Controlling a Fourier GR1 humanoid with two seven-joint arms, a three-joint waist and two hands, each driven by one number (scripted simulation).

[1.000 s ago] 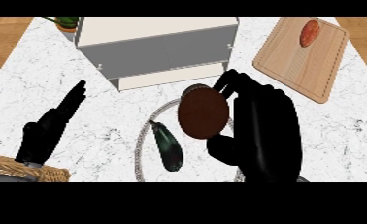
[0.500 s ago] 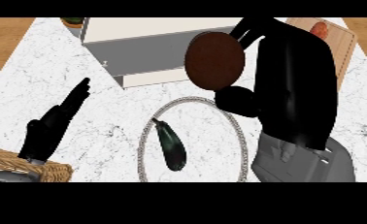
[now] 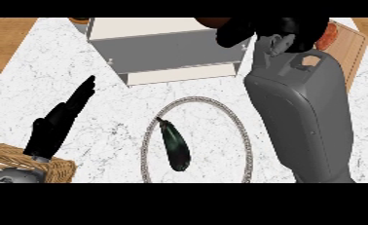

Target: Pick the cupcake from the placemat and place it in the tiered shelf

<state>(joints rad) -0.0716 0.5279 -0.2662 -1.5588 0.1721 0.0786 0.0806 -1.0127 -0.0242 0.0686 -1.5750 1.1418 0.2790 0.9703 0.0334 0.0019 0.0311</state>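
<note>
right hand [image 3: 277,30] curled round the brown cupcake [image 3: 212,22] up over the shelf [image 3: 165,48], only a sliver peeking out, left hand [image 3: 61,119] flat, fingers straight, eggplant [image 3: 174,147] on the placemat [image 3: 244,136]

White marbled counter [image 3: 86,63] fills most of the frame; wood-toned strips show at upper left and upper right edges. Tiered shelf [image 3: 165,48], grey with pale tops, stands at top centre. Round placemat [image 3: 244,136] with a beaded rim lies at lower centre; a dark eggplant [image 3: 175,147] lies on it, left of middle. Wicker basket [image 3: 32,163] at lower left corner. Wooden cutting board [image 3: 354,48] at upper right, mostly hidden
</note>
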